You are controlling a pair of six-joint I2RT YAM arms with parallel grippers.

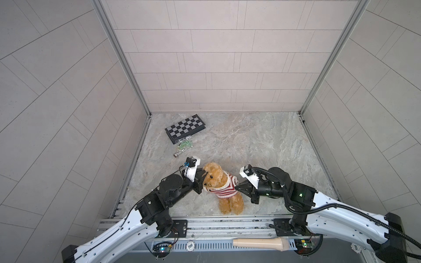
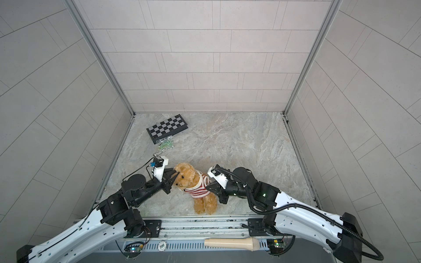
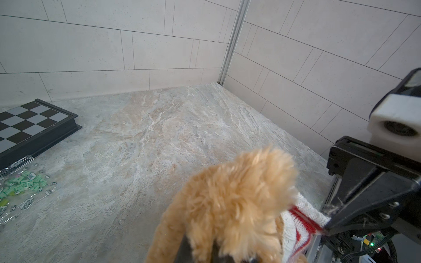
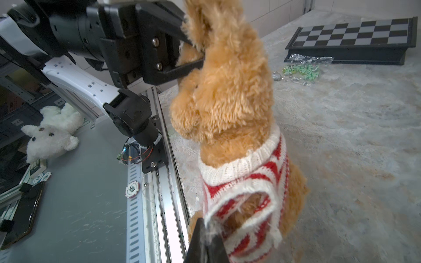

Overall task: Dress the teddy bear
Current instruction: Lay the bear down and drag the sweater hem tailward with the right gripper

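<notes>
**Sweater on the bear, sleeve opening not yet sorted**

The teddy bear (image 1: 213,174) sits upright at about 6 o'clock on the table (image 1: 250,141), close to the front edge and a little left of centre, with its legs pointing toward the rail. The red-and-white sweater (image 1: 224,190) is already over its head. The collar lies around the neck and the knit covers the torso down to the tops of the legs.

The left gripper (image 4: 197,51) comes in from the bear's 9 o'clock, its jaws narrowed and clamped on the fluff at the side of the head. This appears to hold the toy upright. The right gripper (image 4: 207,234), at the bear's 3 o'clock, has its jaws pinched tight on the white rim of a side opening in the sweater. The right wrist view shows fur inside that opening, but no paw pokes through it.

The main step looks done. What likely remains is working that arm through its hole and smoothing the hem. Whether the other arm is through cannot be told.

A chessboard (image 1: 185,128) and a bag of green bricks (image 1: 185,145) lie well apart at roughly 10 o'clock.
</notes>
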